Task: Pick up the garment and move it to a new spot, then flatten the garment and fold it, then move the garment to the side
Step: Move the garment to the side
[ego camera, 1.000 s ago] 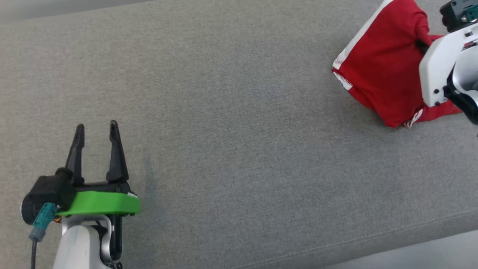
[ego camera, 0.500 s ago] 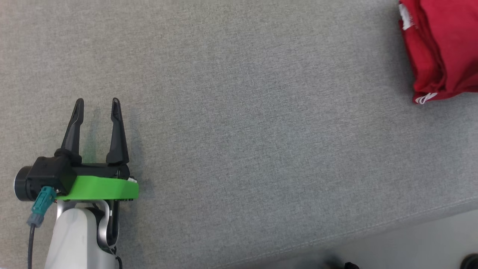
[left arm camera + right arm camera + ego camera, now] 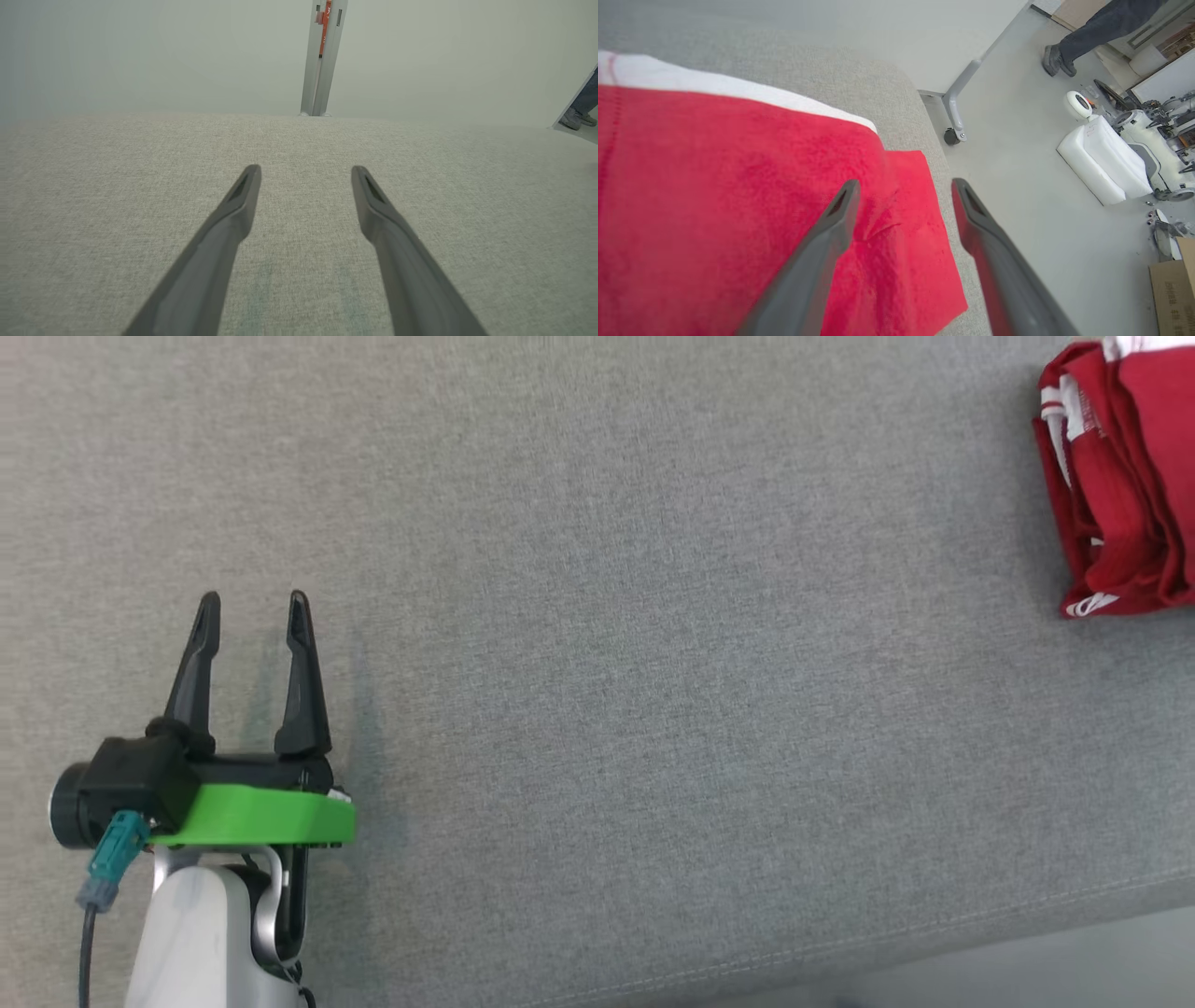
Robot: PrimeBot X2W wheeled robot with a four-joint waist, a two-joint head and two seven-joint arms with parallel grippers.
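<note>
The garment (image 3: 1125, 495) is red with white trim and lies folded at the far right edge of the grey fabric surface (image 3: 653, 663). In the right wrist view the same garment (image 3: 714, 210) spreads flat just below my right gripper (image 3: 903, 186), whose fingers stand apart above its corner with nothing between them. My left gripper (image 3: 252, 607) rests open at the lower left of the surface, far from the garment. The left wrist view has that gripper (image 3: 304, 170) open over bare grey cloth.
The surface's front seam and edge (image 3: 934, 933) run along the lower right. Beyond the surface's end, the right wrist view shows pale floor, a wheeled table leg (image 3: 955, 107), a person's foot (image 3: 1057, 58), white foam blocks (image 3: 1104, 163) and a cardboard box (image 3: 1174, 289).
My right gripper, shut on the garment a second ago, has opened and let it go. The right arm has left the head view, and that view has shifted. The left gripper stays open.
</note>
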